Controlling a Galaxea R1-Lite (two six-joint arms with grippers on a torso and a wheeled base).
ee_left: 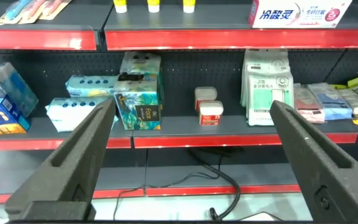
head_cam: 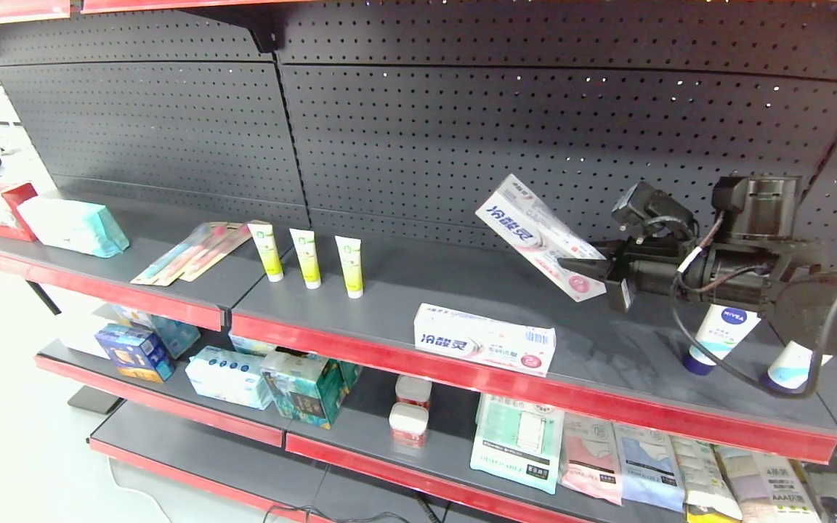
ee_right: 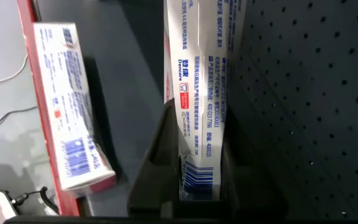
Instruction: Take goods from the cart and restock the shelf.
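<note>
My right gripper (head_cam: 593,270) is shut on a white toothpaste box (head_cam: 537,234), held tilted in the air above the top dark shelf (head_cam: 404,287), near the pegboard back. In the right wrist view the same toothpaste box (ee_right: 202,74) runs between the black fingers (ee_right: 157,149). A second toothpaste box (head_cam: 484,338) lies flat at the shelf's front edge, also seen as a white box (ee_right: 67,99) beside the held one. My left gripper (ee_left: 191,155) hangs open before the lower shelves, nothing between its fingers (ee_left: 79,155).
Three yellow-green tubes (head_cam: 309,257) stand left of the lying box, with toothbrush packs (head_cam: 184,252) and a tissue pack (head_cam: 75,226) further left. Two white-and-blue tubes (head_cam: 720,327) stand on the right under my arm. Lower shelves hold boxes, jars (ee_left: 209,107) and bagged goods (ee_left: 266,84).
</note>
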